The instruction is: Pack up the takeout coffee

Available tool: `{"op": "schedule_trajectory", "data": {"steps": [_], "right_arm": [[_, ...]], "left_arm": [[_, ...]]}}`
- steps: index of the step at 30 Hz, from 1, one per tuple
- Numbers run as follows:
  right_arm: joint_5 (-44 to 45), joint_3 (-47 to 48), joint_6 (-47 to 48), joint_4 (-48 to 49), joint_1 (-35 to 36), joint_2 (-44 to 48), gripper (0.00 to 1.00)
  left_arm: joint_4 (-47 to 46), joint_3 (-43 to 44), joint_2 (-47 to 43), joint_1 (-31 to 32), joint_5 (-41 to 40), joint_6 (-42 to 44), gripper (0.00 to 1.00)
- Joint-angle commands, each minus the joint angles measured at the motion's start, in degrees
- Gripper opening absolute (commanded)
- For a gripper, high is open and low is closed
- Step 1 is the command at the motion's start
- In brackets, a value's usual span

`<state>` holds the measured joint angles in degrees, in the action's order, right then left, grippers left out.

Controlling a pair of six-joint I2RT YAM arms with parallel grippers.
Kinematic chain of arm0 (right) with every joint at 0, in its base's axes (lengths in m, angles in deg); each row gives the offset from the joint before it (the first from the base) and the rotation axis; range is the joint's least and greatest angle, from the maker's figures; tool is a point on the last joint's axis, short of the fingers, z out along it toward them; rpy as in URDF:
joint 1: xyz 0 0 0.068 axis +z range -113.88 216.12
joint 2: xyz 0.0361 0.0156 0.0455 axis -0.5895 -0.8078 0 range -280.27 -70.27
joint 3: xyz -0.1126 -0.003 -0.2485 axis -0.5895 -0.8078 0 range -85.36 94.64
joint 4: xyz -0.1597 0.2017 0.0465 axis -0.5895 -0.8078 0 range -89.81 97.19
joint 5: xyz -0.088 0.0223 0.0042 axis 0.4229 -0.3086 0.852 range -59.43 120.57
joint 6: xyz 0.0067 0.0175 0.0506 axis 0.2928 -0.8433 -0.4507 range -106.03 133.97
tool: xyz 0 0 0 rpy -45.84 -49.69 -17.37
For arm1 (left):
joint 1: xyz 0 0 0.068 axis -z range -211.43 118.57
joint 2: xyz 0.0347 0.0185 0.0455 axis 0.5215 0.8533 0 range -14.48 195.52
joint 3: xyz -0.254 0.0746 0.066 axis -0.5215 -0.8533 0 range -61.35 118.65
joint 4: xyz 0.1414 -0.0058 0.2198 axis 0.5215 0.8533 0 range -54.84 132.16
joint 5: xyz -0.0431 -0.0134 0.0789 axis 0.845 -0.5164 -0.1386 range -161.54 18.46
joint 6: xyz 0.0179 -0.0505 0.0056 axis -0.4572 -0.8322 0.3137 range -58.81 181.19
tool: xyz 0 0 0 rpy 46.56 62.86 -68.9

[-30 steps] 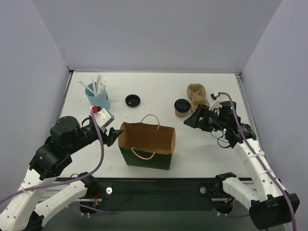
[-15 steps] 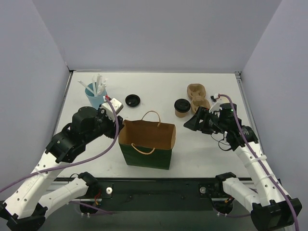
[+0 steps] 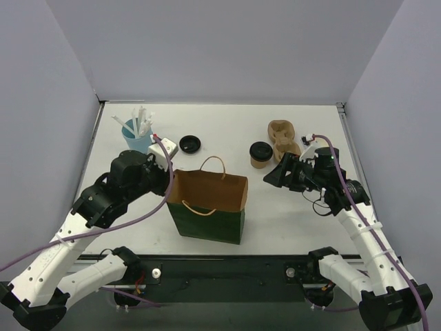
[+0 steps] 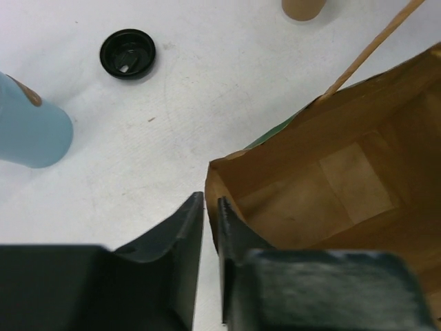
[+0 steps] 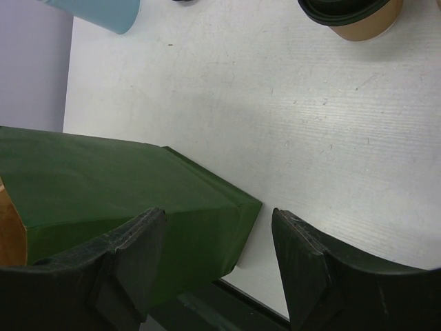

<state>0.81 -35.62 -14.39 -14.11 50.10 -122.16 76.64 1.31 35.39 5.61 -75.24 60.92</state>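
Observation:
The takeout coffee (image 3: pixel 260 154), a tan cup with a black lid, stands on the table behind the bag's right end; it also shows at the top edge of both wrist views (image 5: pixel 351 17) (image 4: pixel 303 8). A green paper bag (image 3: pixel 207 215) with a brown inside (image 4: pixel 344 179) stands open in the middle. My left gripper (image 3: pixel 170 185) (image 4: pixel 211 207) is closed narrow over the bag's left rim, one finger inside and one outside. My right gripper (image 3: pixel 273 176) (image 5: pixel 217 215) hangs open and empty just right of the bag (image 5: pixel 138 200), in front of the cup.
A loose black lid (image 3: pixel 189 143) (image 4: pixel 127 53) lies behind the bag. A blue cup of white straws (image 3: pixel 138 138) (image 4: pixel 31 131) stands at the back left. A brown pulp carrier (image 3: pixel 282 136) sits right of the coffee.
My left arm swung in from the left to the bag's left rim and its jaws closed down there. The bag shifted slightly. The right gripper barely moved.

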Motion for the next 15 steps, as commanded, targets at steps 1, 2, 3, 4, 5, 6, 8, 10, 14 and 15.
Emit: {"op": "schedule_trajectory", "data": {"steps": [1, 2, 3, 4, 5, 6, 8, 10, 14, 15], "right_arm": [[1.1, 2.2, 0.7, -0.5, 0.3, -0.7, 0.63], [1.3, 2.4, 0.7, -0.5, 0.3, -0.8, 0.63], [1.4, 2.6, 0.8, -0.5, 0.3, -0.9, 0.63], [1.9, 2.6, 0.8, -0.5, 0.3, -1.1, 0.63], [2.1, 3.0, 1.0, -0.5, 0.3, -1.1, 0.63], [2.5, 3.2, 1.1, -0.5, 0.3, -1.1, 0.63], [3.8, 3.3, 1.2, -0.5, 0.3, -0.8, 0.63], [4.2, 3.4, 1.4, -0.5, 0.3, -0.9, 0.63], [5.7, 3.5, 1.9, -0.9, 0.3, -1.3, 0.63], [6.6, 3.5, 2.2, -1.1, 0.3, -1.3, 0.63]], "left_arm": [[-3.5, 0.2, -1.4, 0.1, 3.7, -4.7, 0.11], [-3.8, 0.0, -1.4, 0.1, 3.5, -5.4, 0.01], [-4.3, 0.1, -1.1, 0.1, 2.5, -6.7, 0.0], [-4.4, 0.0, -0.9, 0.1, 1.4, -7.5, 0.0], [-4.6, 0.0, -0.4, 0.1, -0.1, -8.4, 0.0], [-4.9, 0.1, -0.2, 0.1, -2.6, -10.3, 0.0], [-5.5, -0.3, 0.1, 0.1, -4.5, -11.8, 0.0], [-6.8, -0.7, 0.0, 0.1, -6.8, -13.8, 0.0], [-7.5, -1.2, -0.2, 0.1, -11.7, -16.9, 0.0], [-7.4, -1.1, 0.0, 0.1, -12.4, -18.1, 0.0]]}}
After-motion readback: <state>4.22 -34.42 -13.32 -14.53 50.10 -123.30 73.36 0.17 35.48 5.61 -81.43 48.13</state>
